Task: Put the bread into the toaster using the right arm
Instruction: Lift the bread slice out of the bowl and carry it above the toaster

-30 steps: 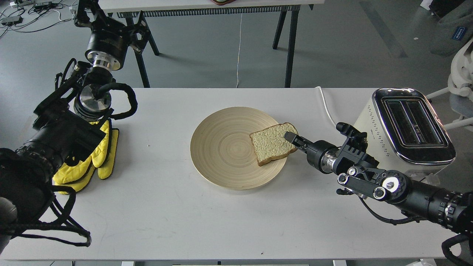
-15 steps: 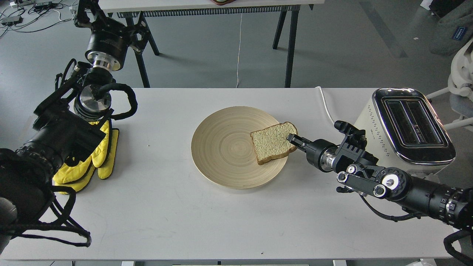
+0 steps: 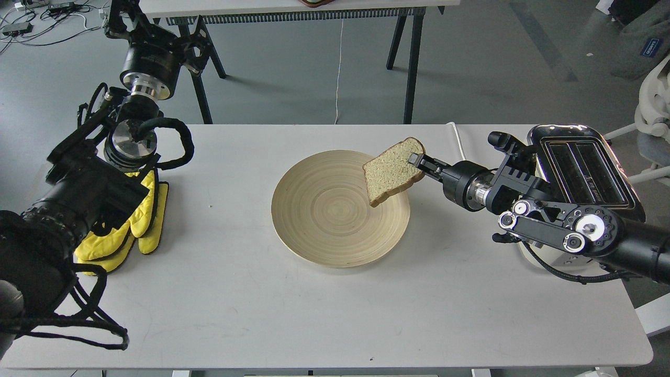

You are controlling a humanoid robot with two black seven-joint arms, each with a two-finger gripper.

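The bread [image 3: 391, 172] is a pale tan slice with a brown crust, held tilted in the air above the right side of the round wooden plate [image 3: 324, 220]. My right gripper [image 3: 417, 160] is shut on the slice's right edge. The right arm [image 3: 555, 225] comes in from the right and covers part of the toaster. The toaster [image 3: 586, 167] is cream-white with a chrome top and two open slots, at the table's right end, to the right of the bread. My left arm [image 3: 78, 193] rests at the left. Its gripper [image 3: 118, 15] is at the top left, too dark to read.
Yellow gloves [image 3: 131, 225] lie on the white table [image 3: 235, 303] beside the left arm. The toaster's white cord [image 3: 460, 146] runs off the table's far edge. A second table's black legs [image 3: 411, 63] stand behind. A white chair [image 3: 651, 115] is at far right.
My right gripper closed on the bread's right edge and lifted it off the plate, up and slightly back. The slice now hangs tilted. The left arm has not moved.
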